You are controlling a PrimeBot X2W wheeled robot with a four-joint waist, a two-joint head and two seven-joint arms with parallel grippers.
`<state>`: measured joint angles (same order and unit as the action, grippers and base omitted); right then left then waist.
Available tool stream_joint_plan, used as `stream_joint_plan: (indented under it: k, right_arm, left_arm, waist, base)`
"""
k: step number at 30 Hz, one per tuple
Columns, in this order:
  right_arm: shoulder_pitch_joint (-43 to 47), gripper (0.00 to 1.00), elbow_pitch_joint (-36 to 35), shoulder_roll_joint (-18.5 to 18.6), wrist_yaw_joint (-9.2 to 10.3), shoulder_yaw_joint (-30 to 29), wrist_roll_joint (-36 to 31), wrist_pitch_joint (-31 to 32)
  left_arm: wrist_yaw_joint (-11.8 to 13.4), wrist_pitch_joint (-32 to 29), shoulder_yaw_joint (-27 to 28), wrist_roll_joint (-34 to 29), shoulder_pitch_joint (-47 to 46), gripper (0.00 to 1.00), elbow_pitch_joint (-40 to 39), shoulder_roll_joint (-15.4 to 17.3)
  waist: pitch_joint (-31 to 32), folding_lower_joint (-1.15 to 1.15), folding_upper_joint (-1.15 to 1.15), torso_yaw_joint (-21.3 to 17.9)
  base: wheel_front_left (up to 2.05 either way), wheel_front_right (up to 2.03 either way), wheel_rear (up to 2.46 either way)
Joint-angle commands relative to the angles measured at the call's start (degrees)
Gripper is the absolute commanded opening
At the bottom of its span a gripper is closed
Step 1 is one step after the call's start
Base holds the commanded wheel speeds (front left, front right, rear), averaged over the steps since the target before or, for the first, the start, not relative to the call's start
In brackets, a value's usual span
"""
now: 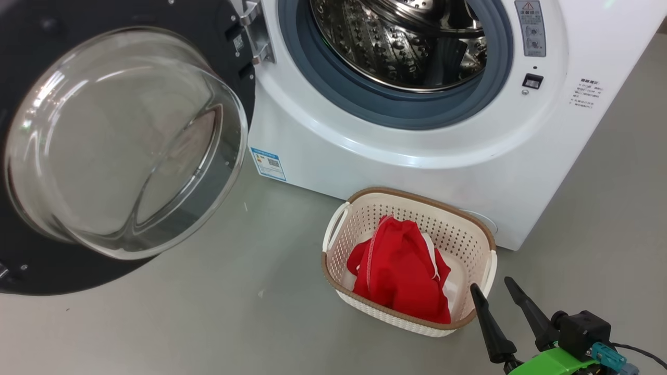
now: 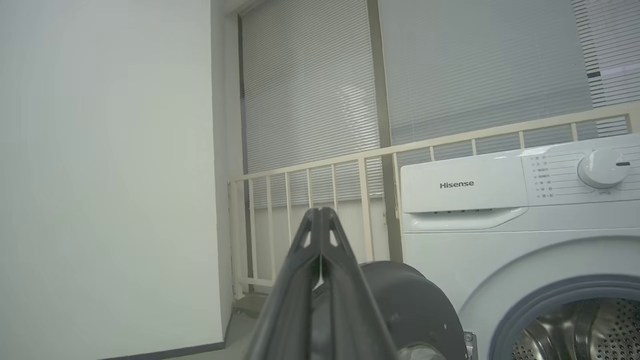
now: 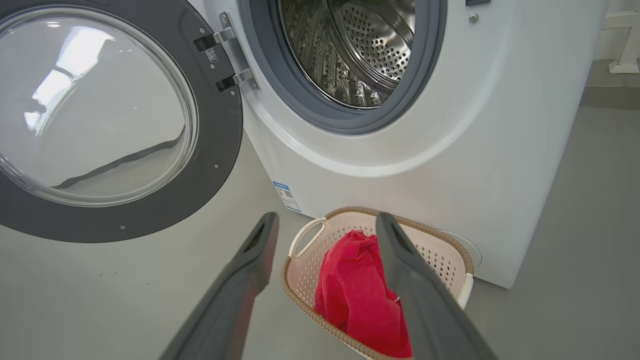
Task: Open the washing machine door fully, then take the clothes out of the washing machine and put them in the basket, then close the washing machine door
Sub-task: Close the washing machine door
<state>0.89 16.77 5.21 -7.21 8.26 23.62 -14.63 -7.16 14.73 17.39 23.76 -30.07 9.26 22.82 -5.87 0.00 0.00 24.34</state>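
Right gripper (image 1: 491,285) hangs at five o'clock in my head view, its fingers spread wide and empty, tips just beside the near-right rim of the basket (image 1: 417,195). My left gripper (image 2: 320,212) is pinched together on nothing. It points up towards the window blinds, with the washing machine (image 1: 417,146) at its four o'clock.

The clothes (image 1: 401,265) lie heaped in the basket, which sits on the floor close against the machine's front, at six o'clock from the drum (image 1: 401,41). What I can see of the drum looks bare, so I judge that closing is what remains. The washing machine door (image 1: 125,146) stands swung wide at nine o'clock.

My worry is the push. Thin, closed fingers could skid off the glossy ring or the bulging glass, and a push too near the hinge might leave the door unlatched. If I turn at the waist, my spread right fingers could clip the basket rim and drag it.
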Motion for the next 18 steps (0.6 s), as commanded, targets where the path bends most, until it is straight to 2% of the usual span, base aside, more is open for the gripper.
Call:
stream_joint_plan:
  k: [1,4,5,10,13,18]
  right_arm:
    - [-1.5,1.0,-1.5,0.2,-0.28,1.1,-0.7,-0.4]
    - [-1.8,1.0,-1.6,0.1,-0.28,0.9,-0.8,-0.4]
    - [-1.9,1.0,-1.6,0.1,-0.28,0.9,-0.9,-0.4]
    - [-1.9,1.0,-1.6,-0.2,-0.28,0.9,-1.2,-0.4]
    - [-1.9,1.0,-1.5,-0.3,-0.28,1.0,-1.2,-0.4]
    - [-1.9,1.0,-1.3,-0.5,-0.28,1.4,-1.1,-0.4]
  left_arm:
    - [-0.3,0.3,2.3,1.2,-2.8,0.0,0.4,4.0]
    - [-0.3,0.3,2.6,3.5,-6.5,0.0,5.9,7.4]
    - [-0.3,0.3,2.4,5.5,-8.7,0.0,10.4,9.2]
    - [-0.3,-2.3,1.2,12.2,-14.1,0.0,23.1,13.5]
    - [-0.3,-5.5,0.1,15.7,-16.8,0.0,29.1,15.0]
    - [-0.3,-14.3,-1.3,21.8,-21.1,0.0,37.4,16.3]
  waist:
    - [-0.5,0.0,0.0,-0.3]
    - [-1.1,0.0,0.0,-0.5]
    - [-1.4,0.0,0.0,-0.6]
    - [-1.7,0.0,0.0,-0.8]
    - [-1.6,0.0,0.0,-0.8]
    - [-1.6,0.0,0.0,-0.8]
  base:
    - [0.0,0.0,0.0]
    - [0.0,0.0,0.0]
    - [0.0,0.0,0.0]
    - [0.0,0.0,0.0]
    - [0.0,0.0,0.0]
    - [0.0,0.0,0.0]
